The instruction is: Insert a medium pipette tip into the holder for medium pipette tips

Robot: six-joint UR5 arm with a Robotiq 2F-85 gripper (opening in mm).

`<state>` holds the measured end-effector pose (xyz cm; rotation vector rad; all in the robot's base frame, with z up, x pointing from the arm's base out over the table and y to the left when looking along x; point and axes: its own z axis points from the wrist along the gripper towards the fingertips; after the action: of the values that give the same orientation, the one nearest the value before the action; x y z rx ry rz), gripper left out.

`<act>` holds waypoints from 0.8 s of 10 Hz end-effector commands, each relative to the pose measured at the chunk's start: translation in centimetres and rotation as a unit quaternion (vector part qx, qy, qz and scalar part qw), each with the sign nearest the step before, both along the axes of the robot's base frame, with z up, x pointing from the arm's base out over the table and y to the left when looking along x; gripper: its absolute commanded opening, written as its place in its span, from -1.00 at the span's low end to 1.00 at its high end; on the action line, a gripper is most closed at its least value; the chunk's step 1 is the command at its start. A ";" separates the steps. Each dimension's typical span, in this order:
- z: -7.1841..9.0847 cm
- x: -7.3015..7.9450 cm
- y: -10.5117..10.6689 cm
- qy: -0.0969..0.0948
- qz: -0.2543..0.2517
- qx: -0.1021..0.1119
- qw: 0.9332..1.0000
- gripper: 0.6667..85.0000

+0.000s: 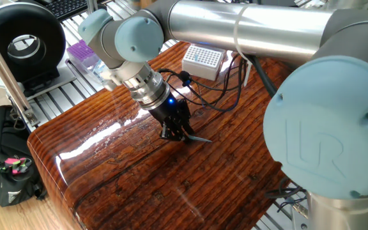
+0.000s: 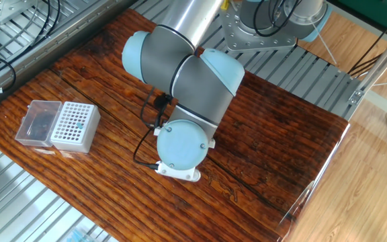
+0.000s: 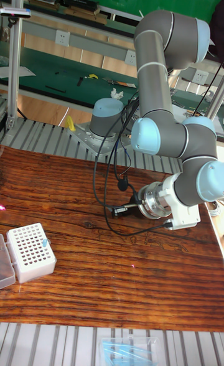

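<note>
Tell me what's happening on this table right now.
A UR5 arm has its end effector lowered to the wooden table, closed on the medium pipette tip, which lies almost flat against the wood. The holder for medium pipette tips, a white rack, sits apart near the table's far edge, so the tip has not been inserted yet.
</note>
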<state>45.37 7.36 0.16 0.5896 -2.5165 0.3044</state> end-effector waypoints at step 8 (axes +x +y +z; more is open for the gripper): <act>3.1 -0.1 0.1 -0.007 -0.008 -0.004 1.000 -0.99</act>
<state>45.43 7.47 1.97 0.5500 -2.5139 0.3649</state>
